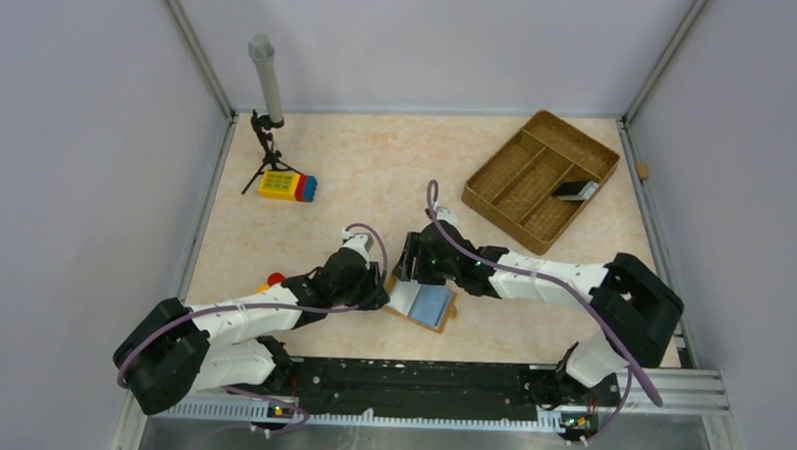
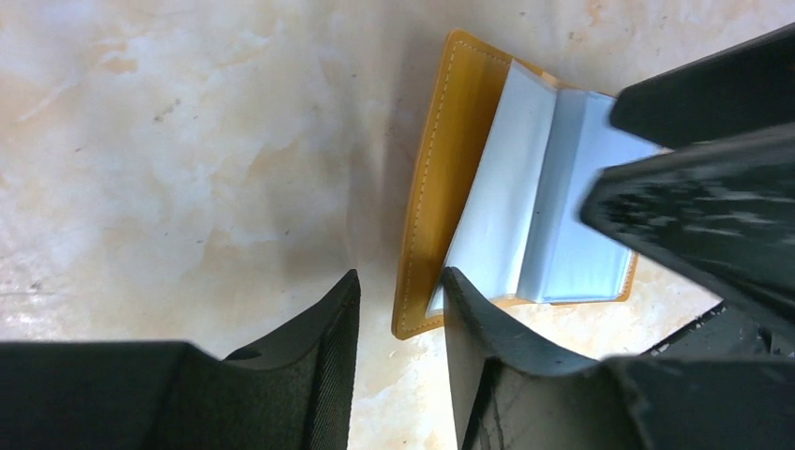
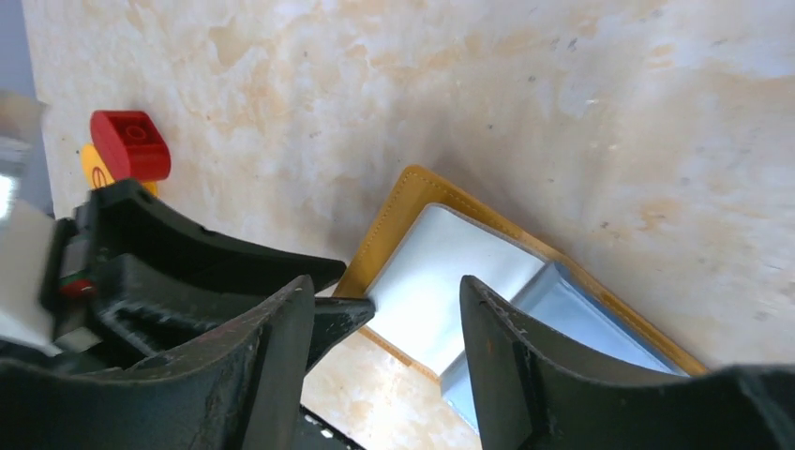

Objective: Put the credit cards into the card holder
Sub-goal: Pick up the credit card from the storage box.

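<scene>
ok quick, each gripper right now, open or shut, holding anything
left gripper: open, corner of the card holder between its jaws
right gripper: open over the card holder, holding nothing

The card holder (image 1: 427, 306) lies open toward 6 o'clock of the table's (image 1: 377, 154) centre, its pale and light blue inside facing up. The left arm (image 1: 271, 316) reaches its 9 o'clock edge and the right arm (image 1: 533, 275) its 11 o'clock corner. At 1 o'clock a woven tray (image 1: 503, 221) holds a dark card (image 1: 576, 190) in its 3 o'clock compartment, and a toy block (image 1: 288, 186) sits at 10 o'clock beside a tripod (image 1: 267, 160).
</scene>
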`<move>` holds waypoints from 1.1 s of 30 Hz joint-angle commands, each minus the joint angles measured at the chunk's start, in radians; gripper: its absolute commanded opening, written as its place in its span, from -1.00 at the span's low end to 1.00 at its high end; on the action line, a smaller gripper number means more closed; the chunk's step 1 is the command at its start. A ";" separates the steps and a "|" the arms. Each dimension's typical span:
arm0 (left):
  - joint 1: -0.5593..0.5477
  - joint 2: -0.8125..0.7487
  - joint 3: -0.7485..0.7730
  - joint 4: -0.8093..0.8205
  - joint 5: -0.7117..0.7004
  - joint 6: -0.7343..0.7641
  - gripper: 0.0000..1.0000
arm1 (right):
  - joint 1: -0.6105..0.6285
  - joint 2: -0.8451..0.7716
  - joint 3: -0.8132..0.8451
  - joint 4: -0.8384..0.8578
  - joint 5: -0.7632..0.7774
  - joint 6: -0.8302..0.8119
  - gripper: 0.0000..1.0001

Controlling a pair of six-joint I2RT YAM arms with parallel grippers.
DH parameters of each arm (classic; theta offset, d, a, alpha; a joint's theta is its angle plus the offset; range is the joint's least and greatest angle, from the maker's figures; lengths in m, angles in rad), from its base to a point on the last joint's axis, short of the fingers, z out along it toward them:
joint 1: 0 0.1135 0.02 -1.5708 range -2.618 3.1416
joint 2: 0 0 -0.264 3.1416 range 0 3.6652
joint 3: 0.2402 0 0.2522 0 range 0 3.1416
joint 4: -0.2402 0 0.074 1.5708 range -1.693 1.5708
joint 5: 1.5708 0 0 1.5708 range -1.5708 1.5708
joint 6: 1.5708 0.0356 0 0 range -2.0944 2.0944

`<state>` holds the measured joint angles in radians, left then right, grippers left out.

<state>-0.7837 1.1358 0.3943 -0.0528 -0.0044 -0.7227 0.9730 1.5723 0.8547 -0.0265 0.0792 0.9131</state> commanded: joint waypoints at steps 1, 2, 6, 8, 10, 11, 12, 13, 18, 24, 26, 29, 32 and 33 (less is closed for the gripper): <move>-0.002 0.022 -0.007 0.114 0.040 0.033 -0.25 | -0.014 -0.150 0.082 -0.190 0.114 -0.065 0.19; -0.002 0.029 -0.006 0.117 0.041 0.040 -0.28 | -0.025 -0.175 0.091 -0.236 0.133 -0.071 0.22; -0.003 0.031 -0.005 0.127 0.060 0.067 -0.35 | -0.098 -0.260 0.141 -0.444 0.218 -0.130 0.38; -0.003 0.020 -0.004 0.122 0.067 0.075 -0.41 | -0.169 -0.289 0.174 -0.544 0.232 -0.167 0.43; -0.002 0.009 -0.001 0.115 0.080 0.077 -0.48 | -0.261 -0.314 0.205 -0.613 0.230 -0.214 0.48; -0.002 0.005 0.000 0.111 0.087 0.077 -0.51 | -0.313 -0.325 0.216 -0.636 0.228 -0.237 0.49; -0.002 0.001 0.000 0.109 0.095 0.077 -0.52 | -0.376 -0.335 0.228 -0.647 0.228 -0.265 0.52; -0.002 0.000 0.002 0.105 0.098 0.076 -0.54 | -0.430 -0.342 0.234 -0.651 0.229 -0.293 0.55; -0.002 -0.002 0.009 0.096 0.125 0.063 -0.63 | -0.709 -0.315 0.267 -0.642 0.151 -0.393 0.58; -0.002 0.030 0.023 0.098 0.142 0.041 -0.74 | -0.928 -0.187 0.360 -0.613 0.141 -0.489 0.63; -0.002 0.037 0.032 0.095 0.137 0.037 -0.79 | -0.981 -0.117 0.404 -0.609 0.140 -0.511 0.65; -0.002 0.042 0.037 0.090 0.127 0.029 -0.89 | -1.054 -0.013 0.459 -0.590 0.121 -0.532 0.66; -0.002 0.039 0.035 0.091 0.117 0.015 -0.99 | -1.088 0.088 0.521 -0.583 0.124 -0.546 0.67; -0.002 0.038 0.036 0.091 0.115 0.010 -1.00 | -1.095 0.111 0.535 -0.577 0.124 -0.550 0.67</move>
<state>-0.7837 1.1717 0.4023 0.0227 0.1196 -0.6949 -0.0853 1.6009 1.3075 -0.6239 0.2108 0.4129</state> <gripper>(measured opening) 0.015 0.830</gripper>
